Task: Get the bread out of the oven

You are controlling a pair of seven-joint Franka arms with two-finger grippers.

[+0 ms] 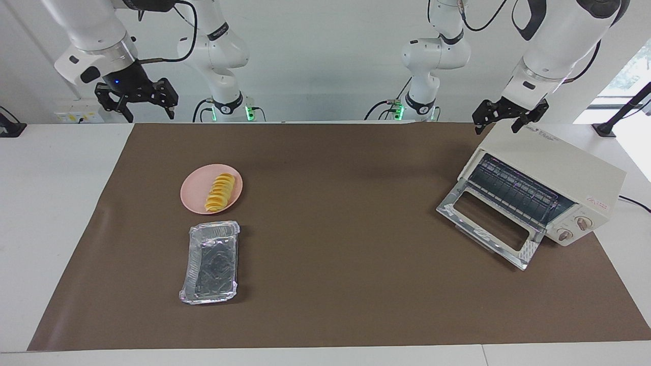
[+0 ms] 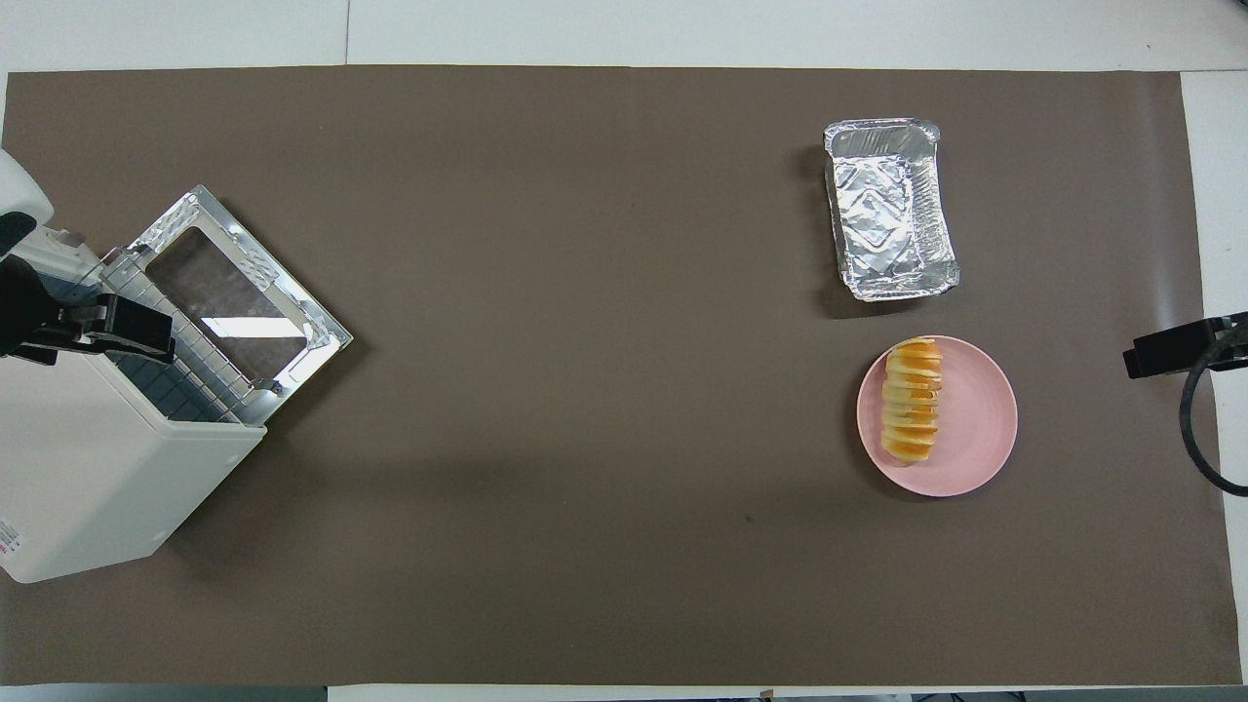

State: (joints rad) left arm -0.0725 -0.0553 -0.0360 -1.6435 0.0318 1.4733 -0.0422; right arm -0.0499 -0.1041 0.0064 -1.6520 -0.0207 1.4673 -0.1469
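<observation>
only facing view – oven [image 1: 552, 175] knobs | bread [image 1: 219, 192] on plate [image 1: 194, 197]

Facing view: high camera across the table [image 1: 325, 358], looking toward the arm bases, set well back, whole brown mat [image 1: 356, 152] in frame. Overhead view: high above the robots' end, looking steeply down. Both cover the mat edge to edge, turned half a turn apart.
</observation>
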